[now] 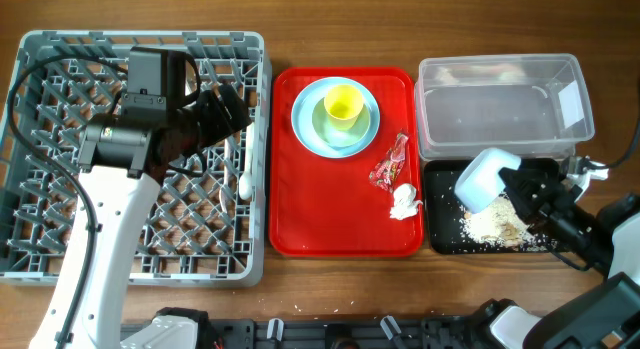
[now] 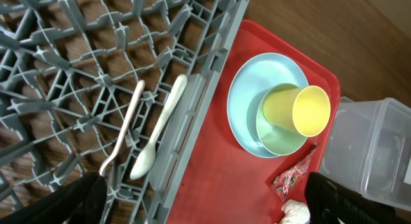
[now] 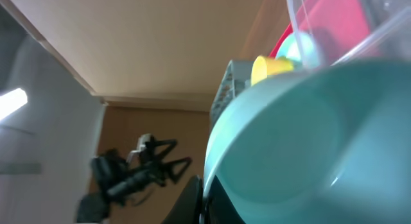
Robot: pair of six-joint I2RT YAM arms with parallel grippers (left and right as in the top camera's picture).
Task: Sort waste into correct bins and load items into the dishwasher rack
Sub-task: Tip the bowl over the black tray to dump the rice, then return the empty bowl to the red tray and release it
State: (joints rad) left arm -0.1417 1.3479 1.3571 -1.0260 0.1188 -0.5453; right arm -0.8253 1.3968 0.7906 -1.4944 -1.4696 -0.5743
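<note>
My right gripper (image 1: 520, 184) is shut on the rim of the small light blue bowl (image 1: 482, 179), which is tipped over the black tray (image 1: 445, 239). The bowl fills the lower right of the right wrist view (image 3: 302, 140). Whitish food scraps (image 1: 495, 224) lie in the black tray. My left gripper (image 1: 225, 109) is open and empty above the grey rack's (image 1: 60, 259) right side. A white fork (image 2: 125, 131) and spoon (image 2: 160, 137) lie in the rack. The yellow cup (image 1: 342, 104) sits in the pale green bowl (image 1: 345, 129) on the light blue plate (image 1: 308, 124). The red wrapper (image 1: 390, 167) and white tissue (image 1: 403, 201) lie near them.
The plate stack, wrapper and tissue are on a red tray (image 1: 320, 209) between the rack and the bins. The clear tub (image 1: 500, 104) stands behind the black tray at the far right. The brown wooden table (image 1: 450, 289) shows round everything.
</note>
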